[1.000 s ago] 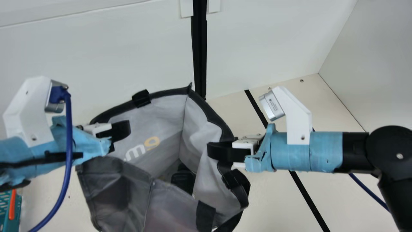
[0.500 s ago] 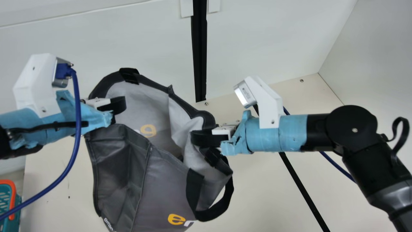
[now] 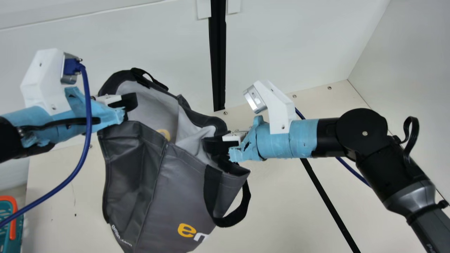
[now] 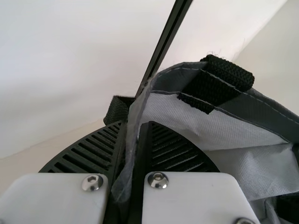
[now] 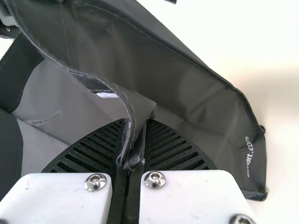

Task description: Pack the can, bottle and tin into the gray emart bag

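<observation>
The gray emart bag hangs between both arms, its mouth partly folded and its printed front toward the camera. My left gripper holds the rim at the bag's left side; in the left wrist view the gripper is shut on the edge of the bag. At the opposite side of the mouth, beside a black handle, is my right gripper. The right wrist view has that gripper pinching a folded rim of the bag. The bag's bottom is hidden.
A teal basket with an orange handle stands at the lower left. A blue cable loops below the left arm. Behind the bag rises a white wall with a black post, and a black strip crosses the table at right.
Both arms have moved up the main view with the bag between them, the right one also leftward. The bag's mouth has narrowed and tipped, and more of its printed front shows.
</observation>
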